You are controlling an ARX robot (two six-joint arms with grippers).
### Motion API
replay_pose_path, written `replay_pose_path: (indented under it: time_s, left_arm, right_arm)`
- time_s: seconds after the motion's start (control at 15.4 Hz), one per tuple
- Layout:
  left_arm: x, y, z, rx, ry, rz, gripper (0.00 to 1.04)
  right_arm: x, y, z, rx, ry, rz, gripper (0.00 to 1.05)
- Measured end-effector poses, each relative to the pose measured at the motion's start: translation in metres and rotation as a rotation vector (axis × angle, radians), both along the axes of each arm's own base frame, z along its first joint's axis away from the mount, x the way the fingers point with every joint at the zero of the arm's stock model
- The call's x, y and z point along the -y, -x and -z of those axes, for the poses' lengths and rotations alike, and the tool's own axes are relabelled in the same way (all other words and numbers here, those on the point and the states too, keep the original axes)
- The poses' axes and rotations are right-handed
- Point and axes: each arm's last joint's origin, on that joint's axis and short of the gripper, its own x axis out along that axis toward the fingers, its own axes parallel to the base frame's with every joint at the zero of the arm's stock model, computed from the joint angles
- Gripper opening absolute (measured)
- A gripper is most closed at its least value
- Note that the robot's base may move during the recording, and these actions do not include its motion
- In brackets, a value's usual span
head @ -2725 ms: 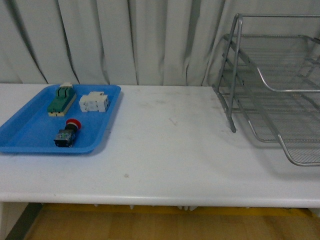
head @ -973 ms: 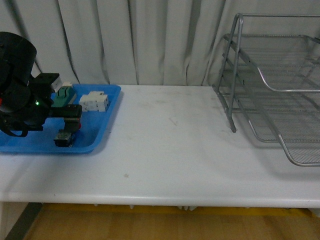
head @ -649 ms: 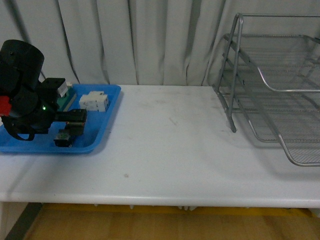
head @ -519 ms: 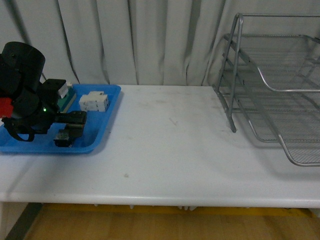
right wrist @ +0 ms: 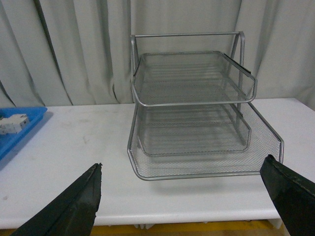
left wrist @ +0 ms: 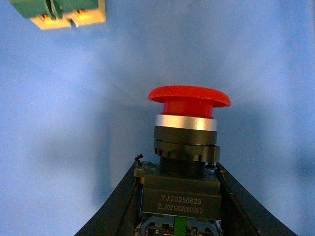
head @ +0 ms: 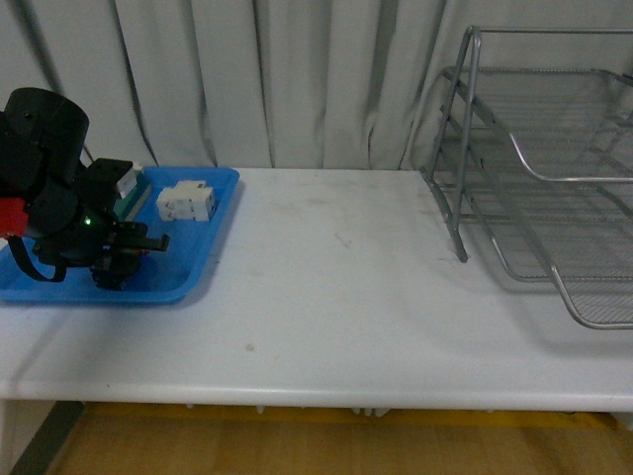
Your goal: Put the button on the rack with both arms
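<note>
The button (left wrist: pixel 189 101) has a red mushroom cap, a silver ring and a black body. It lies on the blue tray (left wrist: pixel 74 123), and my left gripper (left wrist: pixel 179 196) is shut on its black body, one finger (left wrist: pixel 120 206) on each side. In the front view the left gripper (head: pixel 119 259) sits low over the tray and hides the button. The rack (head: pixel 534 178), a silver wire-mesh two-tier tray, stands at the table's right end. In the right wrist view the right gripper (right wrist: pixel 182 162) hangs open in front of the rack (right wrist: pixel 192 98), with nothing between its fingers.
The blue tray (head: pixel 198 267) at the left also holds a white boxy component (head: pixel 186 202) and a green-and-cream switch block (left wrist: pixel 64 12). A white tabletop (head: pixel 336 287) spans between tray and rack. Grey curtains hang behind.
My left arm came into view over the blue tray, dropped onto the button and shut on it. Now the arm covers the button in the front view.
</note>
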Motion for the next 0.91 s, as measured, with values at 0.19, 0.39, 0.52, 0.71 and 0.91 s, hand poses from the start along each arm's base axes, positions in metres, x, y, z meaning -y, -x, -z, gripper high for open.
replay_pose_path:
  time_s: [0.19, 0.39, 0.52, 0.71, 0.91]
  left_arm:
    - [-0.004, 0.016, -0.042, 0.109, 0.041, 0.001, 0.37]
    - [-0.005, 0.055, -0.11, 0.282, 0.075, 0.015, 0.37]
    - [-0.008, 0.1, -0.136, 0.347, 0.082, 0.001, 0.37]
    - [-0.011, 0.174, -0.148, 0.391, 0.085, -0.029, 0.37]
    - [-0.018, 0.222, -0.146, 0.425, 0.062, -0.08, 0.37]
  right_arm:
    - [0.0, 0.0, 0.0, 0.0, 0.0, 0.0, 0.98]
    - [0.0, 0.0, 0.0, 0.0, 0.0, 0.0, 0.98]
    - [0.0, 0.0, 0.0, 0.0, 0.0, 0.0, 0.98]
    - [0.0, 0.0, 0.0, 0.0, 0.0, 0.0, 0.98]
    - [0.0, 0.0, 0.0, 0.0, 0.0, 0.0, 0.98]
